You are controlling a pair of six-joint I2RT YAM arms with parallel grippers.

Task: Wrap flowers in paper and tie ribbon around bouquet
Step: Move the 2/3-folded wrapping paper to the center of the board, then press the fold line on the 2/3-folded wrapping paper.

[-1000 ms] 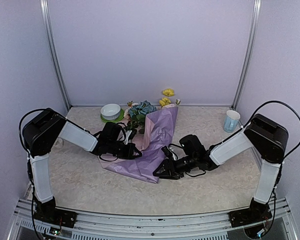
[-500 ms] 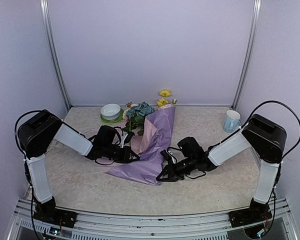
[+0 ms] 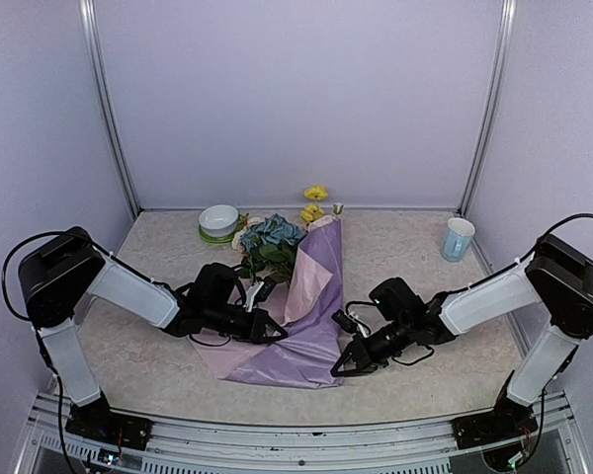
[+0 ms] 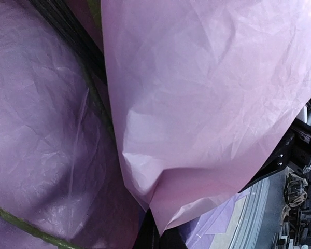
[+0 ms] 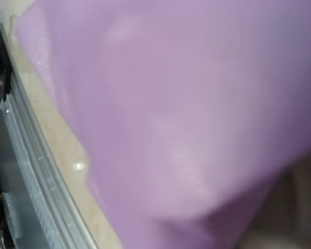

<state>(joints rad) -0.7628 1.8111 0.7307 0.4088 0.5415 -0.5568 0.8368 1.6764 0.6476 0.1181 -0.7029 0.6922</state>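
The lilac paper (image 3: 311,316) lies folded up round the flowers (image 3: 273,237), whose blue head and yellow blooms (image 3: 312,211) stick out at the far end. My left gripper (image 3: 274,333) is shut on a fold of the paper; the left wrist view shows that fold (image 4: 197,129) pinched at the gripper (image 4: 156,236), with a green stem (image 4: 20,224) beside it. My right gripper (image 3: 342,366) is shut on the paper's near right edge. In the right wrist view blurred paper (image 5: 186,119) hides the jaws. The ribbon is out of view.
A white bowl (image 3: 218,218) on a green plate stands at the back left. A pale blue cup (image 3: 458,238) stands at the back right. The metal rail (image 5: 26,171) at the table's near edge runs close to the right gripper.
The right gripper has shut and moved right and nearer with the paper's edge. The left gripper has shifted nearer. The paper has been pulled nearer.
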